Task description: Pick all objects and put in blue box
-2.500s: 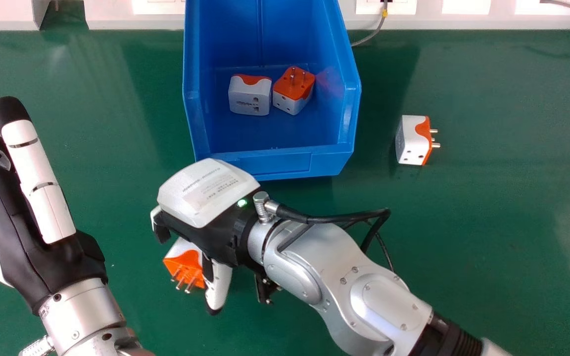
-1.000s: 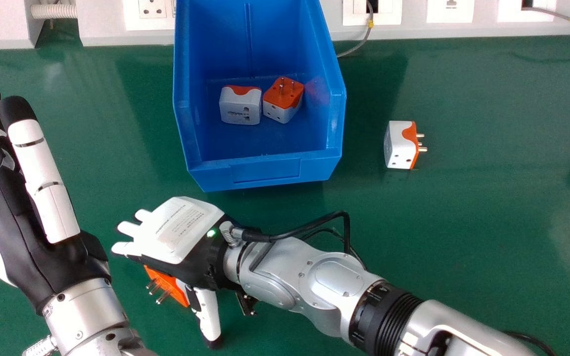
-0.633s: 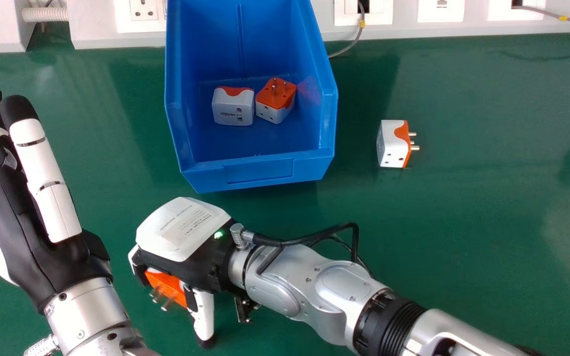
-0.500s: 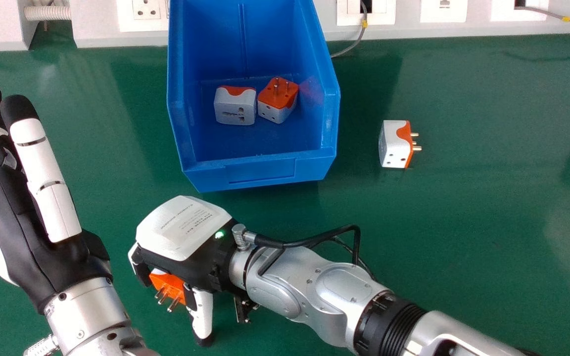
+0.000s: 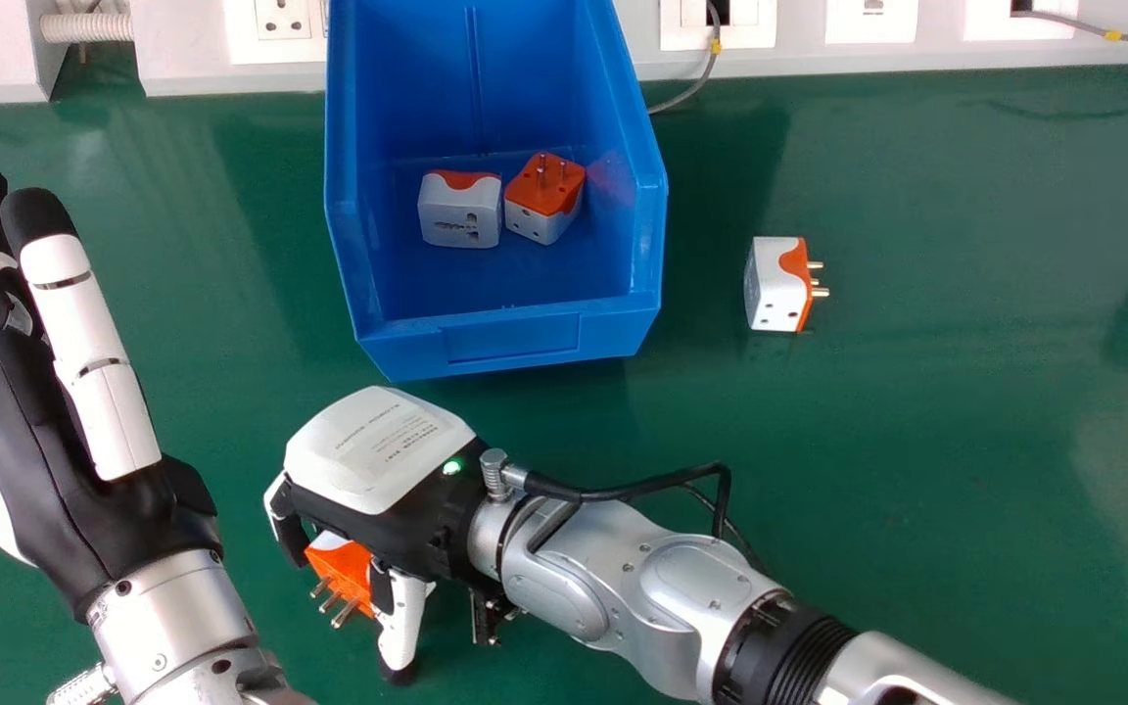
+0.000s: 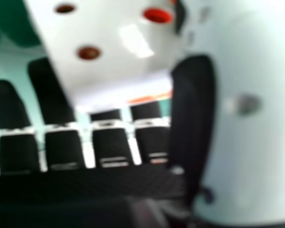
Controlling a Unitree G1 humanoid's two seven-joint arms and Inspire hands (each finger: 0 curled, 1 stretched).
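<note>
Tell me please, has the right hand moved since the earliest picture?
Yes, toward the robot: the right hand overlapped the box in the head view, now it is below it.

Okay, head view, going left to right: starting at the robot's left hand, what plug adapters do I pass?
Left hand → held adapter under the right hand → socket-side adapter in the blue box → prongs-up adapter beside it → loose adapter on the table.
</note>
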